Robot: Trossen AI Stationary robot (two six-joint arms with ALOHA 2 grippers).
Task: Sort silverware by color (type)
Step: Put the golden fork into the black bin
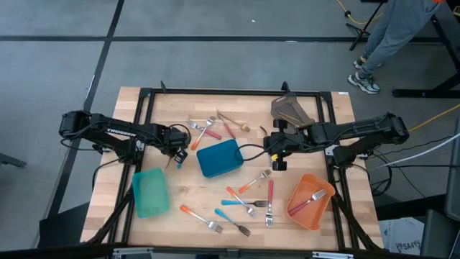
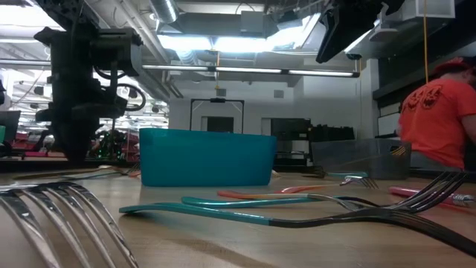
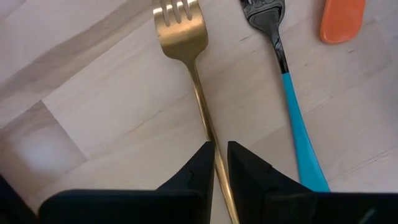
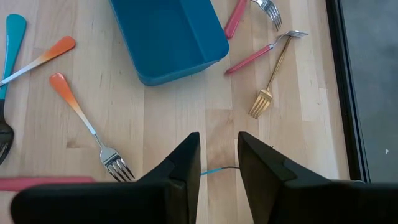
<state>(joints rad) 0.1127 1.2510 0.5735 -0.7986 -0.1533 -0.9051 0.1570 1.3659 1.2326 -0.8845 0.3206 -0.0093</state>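
Sorting barely begun: one pink-handled metal fork (image 1: 310, 197) lies in the orange rectangular bin (image 1: 321, 214); other silverware is scattered on the wooden table (image 1: 194, 194). Left gripper (image 3: 216, 163) is just above a thin all-gold fork (image 3: 186, 53). Right gripper (image 4: 218, 155) hovers, jaws apart, holding nothing.

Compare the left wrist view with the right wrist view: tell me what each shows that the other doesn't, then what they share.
Left wrist only: a gold fork whose handle runs under the left gripper jaws, which are nearly shut, beside a blue-handled fork.

Right wrist only: the blue bin, two orange-handled forks, pink-handled forks, another gold fork, and the right gripper with jaws apart and a thin blue-and-silver piece between them.

Both: the wooden table, with forks lying on it.
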